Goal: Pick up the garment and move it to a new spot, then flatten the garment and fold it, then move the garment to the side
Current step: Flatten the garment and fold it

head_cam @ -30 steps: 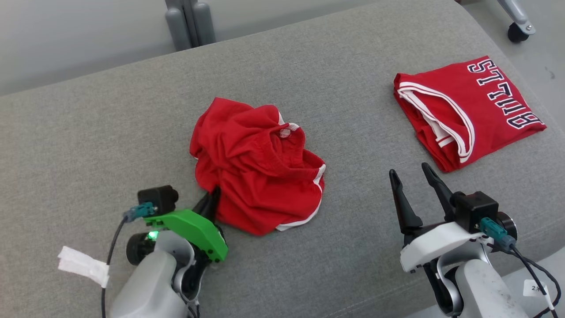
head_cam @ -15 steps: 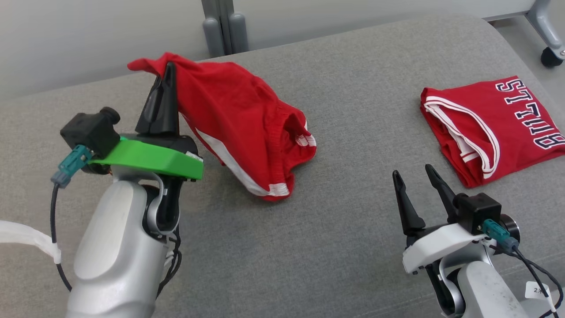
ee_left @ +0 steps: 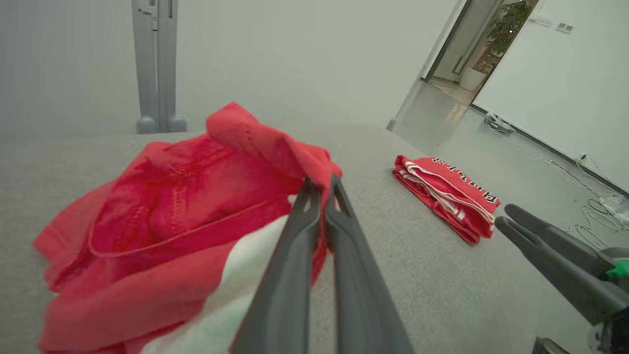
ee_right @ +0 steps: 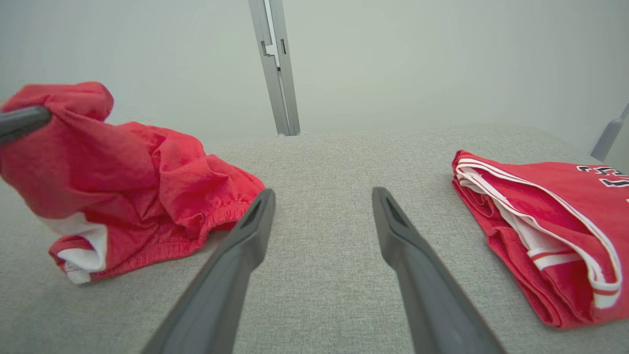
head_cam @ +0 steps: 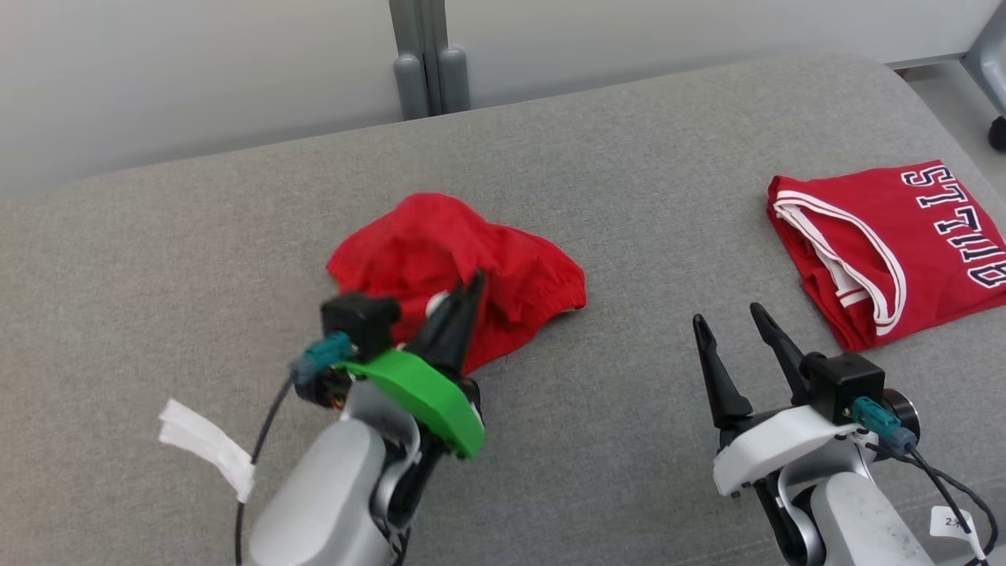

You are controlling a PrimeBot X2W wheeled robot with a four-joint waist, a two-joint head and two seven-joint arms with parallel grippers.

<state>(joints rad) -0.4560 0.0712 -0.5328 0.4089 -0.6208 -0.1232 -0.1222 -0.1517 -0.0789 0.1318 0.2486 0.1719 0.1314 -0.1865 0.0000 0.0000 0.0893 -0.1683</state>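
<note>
The grey upholstered bench (head_cam: 597, 157) takes up most of the scene, and on it the garment (head_cam: 440, 244) is the biggest thing: a pair of red shorts with white trim, crumpled in a heap. The heap lies just beyond the left gripper (head_cam: 475, 283), whose two dark fingers are pressed together on a fold of the red cloth. In the left wrist view that fold rides up over the fingertips, while the rest of the heap sags down onto the bench. A folded red jersey (head_cam: 888, 244) lies flat, ahead of the right gripper (head_cam: 727, 313) and off to its right, well apart from the shorts. That gripper's jaws are spread wide with nothing but bare bench between them, and the shorts' elastic hem is near its left finger but not touching. Smallest of all, a white tag (head_cam: 208, 444) hangs off the left arm's cable. To my eye this is the first step — the carry to a new spot — with the garment pinched but far from flat. The next move calls for setting the heap down on open bench away from the jersey. Then both grippers need a clean edge each, perhaps the waistband, to draw the cloth out flat without dragging it into a tighter bunch.
</note>
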